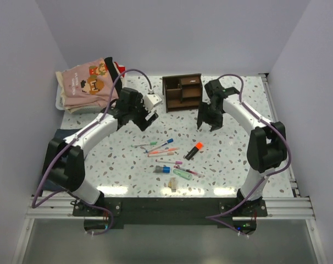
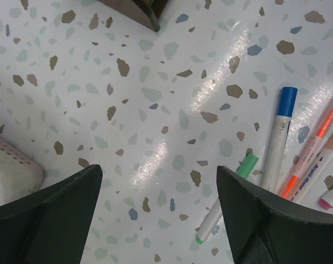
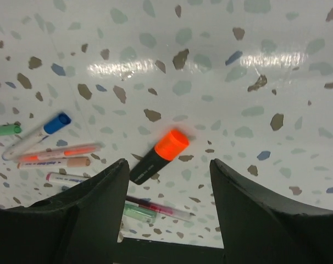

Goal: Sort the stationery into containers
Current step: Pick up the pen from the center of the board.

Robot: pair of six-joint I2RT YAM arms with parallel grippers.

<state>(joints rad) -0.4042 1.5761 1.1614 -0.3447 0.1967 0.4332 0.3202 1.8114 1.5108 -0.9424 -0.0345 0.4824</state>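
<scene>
Hanging wide open and empty, the left gripper [image 2: 158, 170] has the pens [image 1: 162, 150] at its 4 o'clock in the top view. The orange highlighter [image 3: 159, 158] lies on the table [image 1: 238, 165], long axis 1 to 7 o'clock, at 7 o'clock from the nearer right gripper [image 1: 209, 126], likewise spread and empty; the organizer [image 1: 182, 92] stands at the pens' 12 o'clock.

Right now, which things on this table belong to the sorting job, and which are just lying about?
Part of the job: orange highlighter, blue-capped pen, green-capped pen, mint green marker, dark wooden organizer.

Just lying about: folded clothes and the white tray under them.
</scene>
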